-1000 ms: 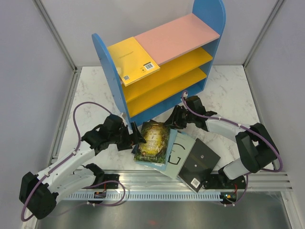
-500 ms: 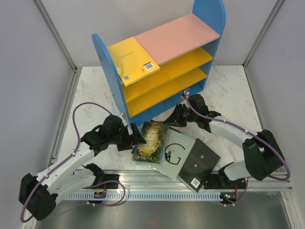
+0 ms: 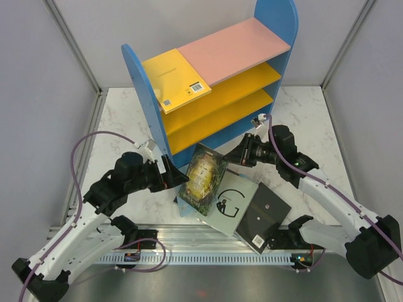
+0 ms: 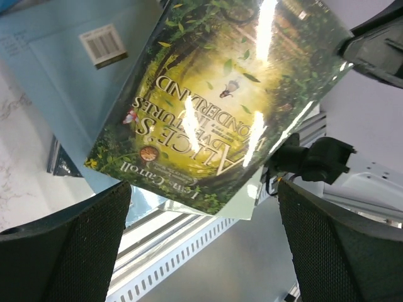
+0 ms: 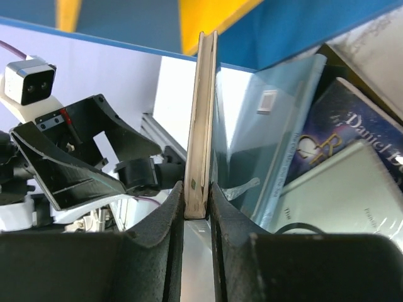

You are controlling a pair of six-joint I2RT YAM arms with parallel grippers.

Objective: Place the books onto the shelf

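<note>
So the right pincer (image 3: 238,157) is pinching the dark green book (image 3: 203,178) by its far right edge. In the right wrist view the two fingers (image 5: 165,220) are pressed onto the page block from both sides. The book sits tilted, its right side raised off the pile, glossy forest cover facing up, just in front of the shelf (image 3: 141,88). The left pincer (image 3: 179,178) is spread wide right by the book's left edge, with nothing between its fingers, and I can't tell whether it actually touches. Under and next to the green one there's a pale blue book (image 4: 56,94), then the pale grey book with the big G (image 3: 236,204), and a black book (image 3: 264,220) to its right, all lying on the marble surface (image 3: 302,119) near the front rail. The yellow book (image 3: 175,78) lies flat on the left end of the shelf's top board.
</note>
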